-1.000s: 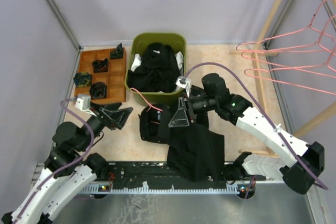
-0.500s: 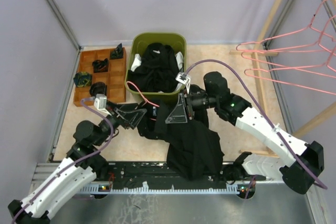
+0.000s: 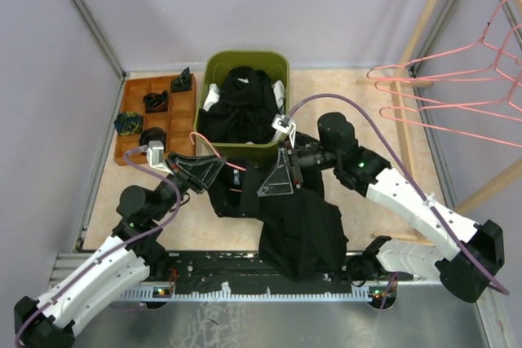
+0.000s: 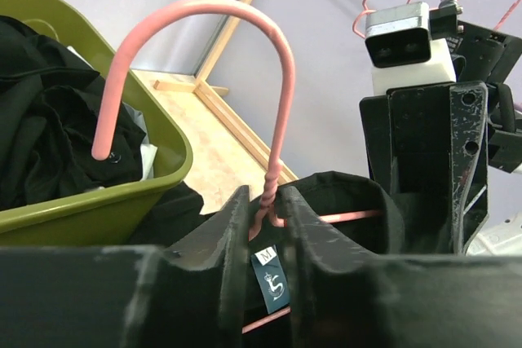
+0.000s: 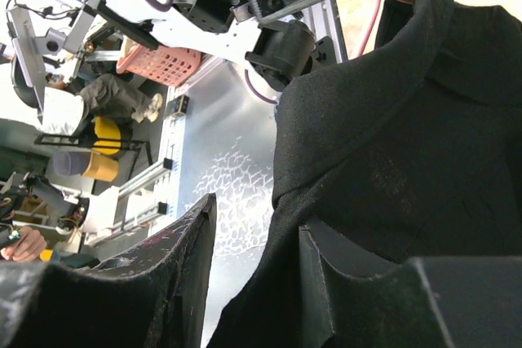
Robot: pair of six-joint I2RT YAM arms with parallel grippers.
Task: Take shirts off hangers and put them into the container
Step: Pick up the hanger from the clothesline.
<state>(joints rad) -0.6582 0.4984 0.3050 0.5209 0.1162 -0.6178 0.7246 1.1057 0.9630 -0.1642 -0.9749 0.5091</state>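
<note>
Left hand (image 4: 263, 197) clamped on twisted neck of pink wire hanger (image 4: 204, 7), hook beside near rim of olive-green rectangular plastic tub (image 3: 245, 56) at desk's (image 3: 359, 120) 12 o'clock. Right hand (image 5: 257, 226) pinches black cloth shirt (image 3: 303, 230) on that hanger, at tub's 6 o'clock. Black and white cloth (image 3: 241, 103) piled in tub.

Bright even light; soft shadows; black shirt (image 3: 302, 230) detail lost; wrist foregrounds blurred.
</note>
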